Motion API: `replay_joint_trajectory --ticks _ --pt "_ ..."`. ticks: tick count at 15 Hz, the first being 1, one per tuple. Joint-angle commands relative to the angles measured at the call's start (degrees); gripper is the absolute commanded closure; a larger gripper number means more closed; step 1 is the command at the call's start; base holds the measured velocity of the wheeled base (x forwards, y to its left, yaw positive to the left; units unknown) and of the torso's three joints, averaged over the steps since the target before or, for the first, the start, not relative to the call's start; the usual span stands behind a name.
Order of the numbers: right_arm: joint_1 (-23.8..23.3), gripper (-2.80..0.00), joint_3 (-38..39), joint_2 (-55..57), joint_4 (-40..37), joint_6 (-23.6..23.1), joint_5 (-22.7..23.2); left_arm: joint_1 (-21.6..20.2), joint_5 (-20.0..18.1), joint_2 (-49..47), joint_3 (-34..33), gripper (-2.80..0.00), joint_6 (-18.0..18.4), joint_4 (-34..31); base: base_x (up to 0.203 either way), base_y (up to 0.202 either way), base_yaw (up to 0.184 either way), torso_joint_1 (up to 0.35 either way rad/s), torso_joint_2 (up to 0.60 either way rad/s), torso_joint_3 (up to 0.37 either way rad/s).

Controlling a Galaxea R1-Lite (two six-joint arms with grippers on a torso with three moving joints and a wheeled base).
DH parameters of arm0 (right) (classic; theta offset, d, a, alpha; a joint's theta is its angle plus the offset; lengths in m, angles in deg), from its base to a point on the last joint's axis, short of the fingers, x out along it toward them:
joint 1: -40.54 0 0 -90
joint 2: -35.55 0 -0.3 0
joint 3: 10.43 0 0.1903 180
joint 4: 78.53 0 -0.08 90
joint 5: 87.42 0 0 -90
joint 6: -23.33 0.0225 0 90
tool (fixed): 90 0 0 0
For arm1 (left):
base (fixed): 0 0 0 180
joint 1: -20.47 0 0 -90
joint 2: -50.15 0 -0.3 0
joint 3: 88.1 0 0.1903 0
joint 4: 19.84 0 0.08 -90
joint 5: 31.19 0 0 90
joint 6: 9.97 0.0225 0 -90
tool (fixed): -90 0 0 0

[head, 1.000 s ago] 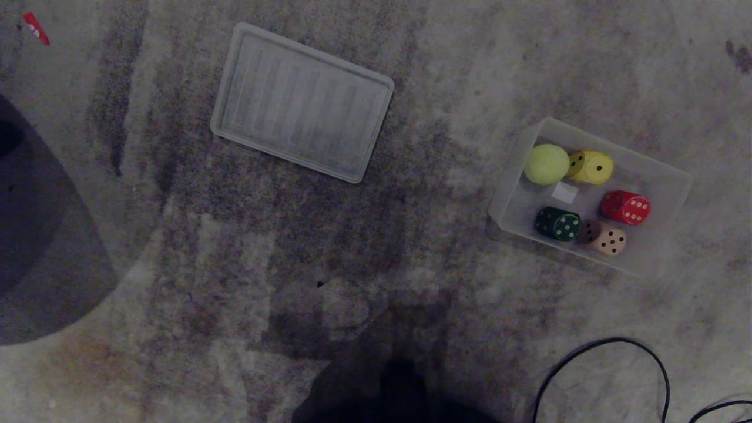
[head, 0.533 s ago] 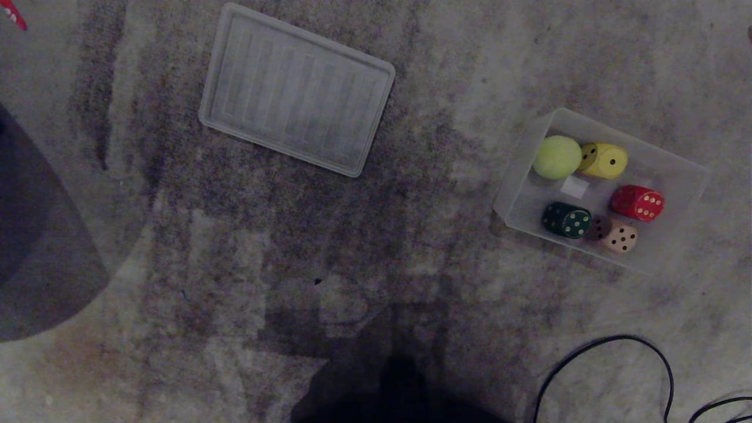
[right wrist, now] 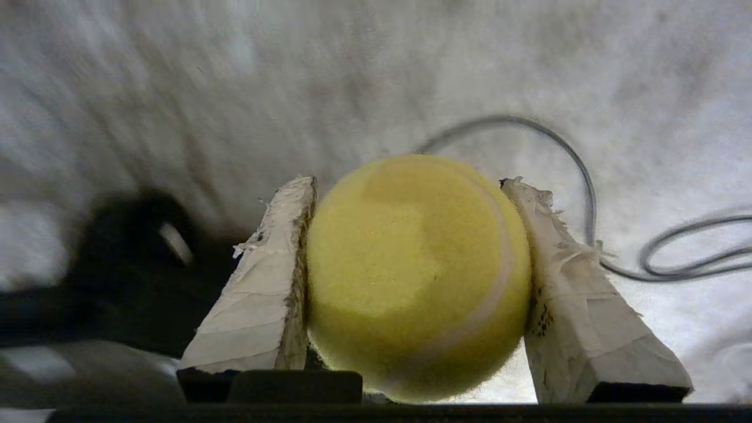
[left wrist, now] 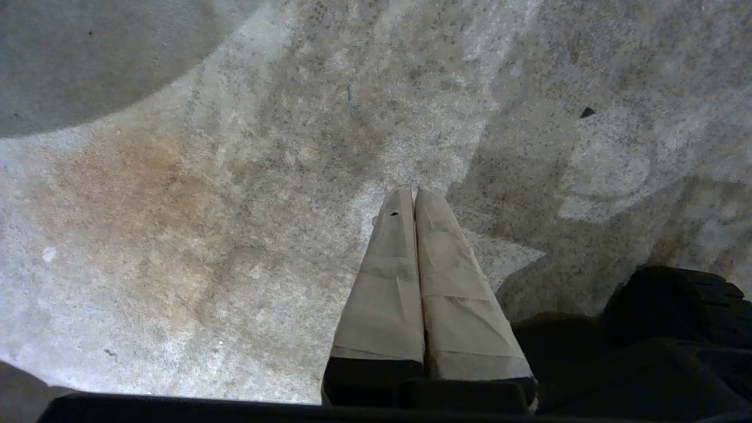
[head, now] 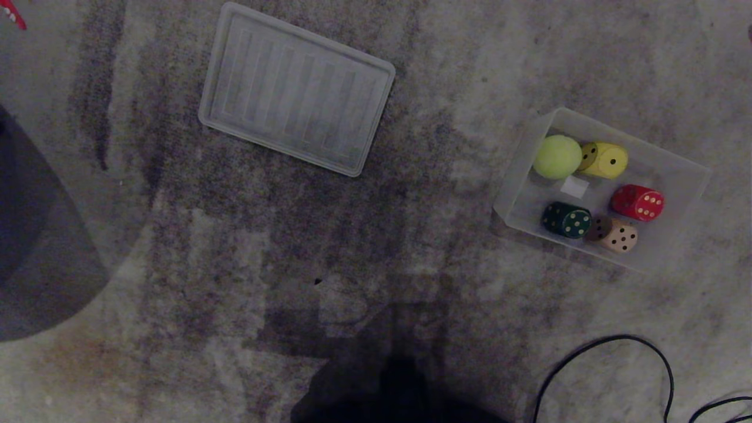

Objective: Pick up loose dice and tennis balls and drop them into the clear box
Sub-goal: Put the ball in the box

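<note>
The clear box (head: 511, 202) sits on the carpet at the right of the head view. Inside it lie one tennis ball (head: 557, 157) and the dice: yellow (head: 605, 160), red (head: 637, 202), dark green (head: 566, 220) and tan (head: 617, 235). My right gripper (right wrist: 405, 182) is shut on a second tennis ball (right wrist: 417, 276), held between both taped fingers above the carpet; it is outside the head view. My left gripper (left wrist: 413, 191) hangs shut and empty over bare carpet, also outside the head view.
A flat ribbed translucent lid (head: 296, 88) lies at the upper middle. A black cable (head: 605, 341) loops on the floor at the lower right and shows as a cable (right wrist: 581, 170) behind the held ball. A dark rounded shape (head: 35, 252) fills the left edge.
The whole head view shifted between one second ago and half a second ago, so the camera moved; since then it holds still. The box and its contents have not moved on the carpet.
</note>
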Motion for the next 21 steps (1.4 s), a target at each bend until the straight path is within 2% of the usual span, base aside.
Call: replay_joint_trajectory --ticks 1,4,7,11,13,16,17,21 --pt "0.0 0.00 -5.3 19.9 5.6 3.7 0.2 0.0 0.0 -0.1 -0.1 0.00 0.0 0.0 0.000 0.000 0.000 0.000 0.00 0.000" --pt "0.7 0.00 -9.1 38.8 20.0 6.9 0.8 0.0 0.0 -0.1 -0.1 0.00 -0.1 0.0 0.000 0.000 0.000 0.000 0.00 0.000" --pt "4.2 0.00 -13.4 53.4 32.2 10.8 1.1 0.0 0.0 -0.1 -0.1 0.00 0.0 0.0 0.000 0.000 0.000 0.000 0.00 0.000" --pt "7.9 0.00 -22.6 66.3 38.5 18.6 1.1 0.1 0.0 -0.1 -0.1 0.00 0.0 0.0 0.000 0.000 0.000 0.000 0.00 0.000" --pt "9.8 0.00 -25.3 69.6 41.3 20.4 0.9 0.0 0.0 -0.1 -0.1 0.00 0.0 0.0 0.000 0.000 0.000 0.000 0.00 0.000" --pt "12.0 0.00 -27.9 71.3 41.6 22.8 1.1 0.1 0.0 -0.1 -0.1 0.00 0.0 0.0 0.000 0.000 0.000 0.000 0.00 0.000" --pt "13.4 -2.80 -28.5 71.3 41.6 23.7 1.1 0.0 0.0 -0.1 -0.1 0.00 0.0 0.0 0.000 0.000 0.000 0.000 0.00 0.000" --pt "15.1 -2.80 -29.0 72.0 41.6 24.0 0.6 0.0 0.0 -0.1 -0.1 0.00 -0.1 0.0 0.000 0.000 0.000 0.000 0.00 0.000"
